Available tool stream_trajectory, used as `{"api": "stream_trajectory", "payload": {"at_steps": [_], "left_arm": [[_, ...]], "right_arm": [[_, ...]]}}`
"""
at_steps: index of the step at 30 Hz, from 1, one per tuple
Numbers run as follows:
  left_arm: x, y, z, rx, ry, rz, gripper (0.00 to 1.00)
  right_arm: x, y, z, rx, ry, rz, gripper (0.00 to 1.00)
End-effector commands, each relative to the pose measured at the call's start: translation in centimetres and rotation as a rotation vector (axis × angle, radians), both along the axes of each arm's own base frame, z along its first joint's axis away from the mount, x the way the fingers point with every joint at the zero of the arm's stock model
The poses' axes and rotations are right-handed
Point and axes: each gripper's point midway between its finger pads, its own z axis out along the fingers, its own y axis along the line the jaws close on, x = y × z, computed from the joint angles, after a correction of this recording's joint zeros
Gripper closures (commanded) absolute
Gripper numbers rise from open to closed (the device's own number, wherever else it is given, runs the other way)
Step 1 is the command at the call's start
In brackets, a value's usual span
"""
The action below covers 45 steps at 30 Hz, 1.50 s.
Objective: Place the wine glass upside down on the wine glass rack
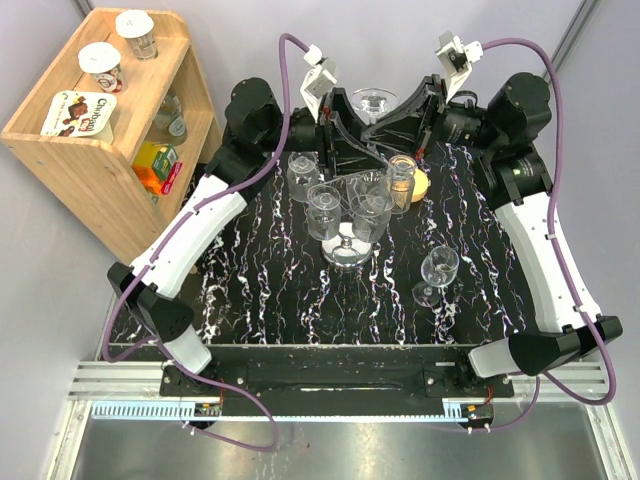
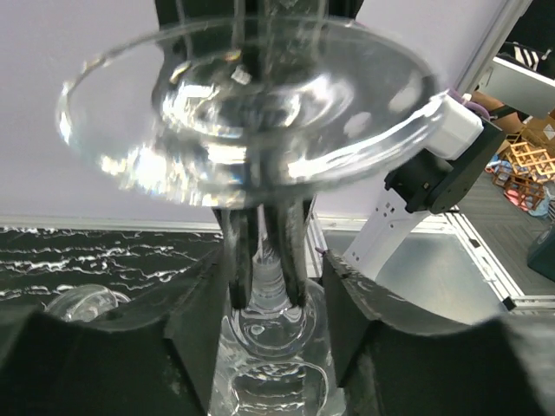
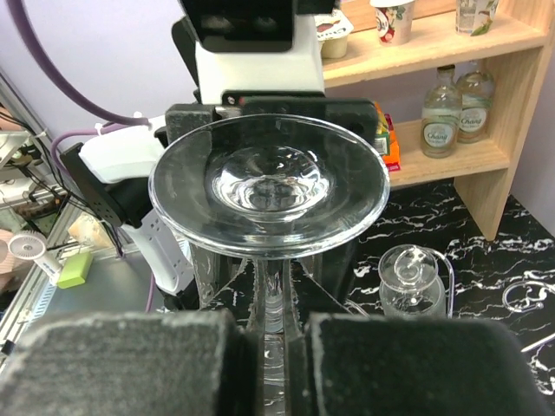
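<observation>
The wine glass [image 1: 373, 100] hangs upside down above the table's far middle, its round foot [image 3: 269, 182] uppermost. My right gripper [image 3: 270, 364] is shut on its stem just under the foot. From the opposite side, my left gripper [image 2: 270, 347] straddles the narrow top of the bowl. Its fingers [image 2: 195, 329] lie close against the glass on both sides; whether they press it does not show. The right gripper's dark fingertips [image 2: 295, 251] show on the stem in the left wrist view. The wine glass rack [image 1: 346, 255] stands just in front, chrome disc base at table centre.
Several glasses [image 1: 325, 210] hang upside down on the rack's arms. Another wine glass [image 1: 438, 270] stands upright at the right of the marbled table. A yellow thing [image 1: 421, 186] sits behind the rack. A wooden shelf [image 1: 100, 150] stands left.
</observation>
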Motion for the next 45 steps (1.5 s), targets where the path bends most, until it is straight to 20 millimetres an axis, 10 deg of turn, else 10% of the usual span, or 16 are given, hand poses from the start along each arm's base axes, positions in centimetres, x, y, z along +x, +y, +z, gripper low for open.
{"api": "stream_trajectory", "payload": {"at_steps": [1,12,38,45], "left_arm": [[-1.5,0.3,1.2,-0.037,-0.034,-0.046,0.59],[-2.7,1.2,1.5,-0.043,-0.062,-0.058,1.00],[-2.3,1.9,0.2,-0.001,-0.086,-0.017,1.00],[-2.0,1.7,0.2,0.002,-0.063,-0.017,1.00]], "right_arm": [[-0.8,-0.5,2.5,0.038,-0.120,-0.043,1.00],[-1.7,-1.0,3.4,0.037,-0.148,-0.063,1.00],[-3.0,-1.8,6.9,0.131,-0.114,-0.023,0.62],[-2.6,-1.7,6.4,0.126,-0.105,-0.032,0.74]]}}
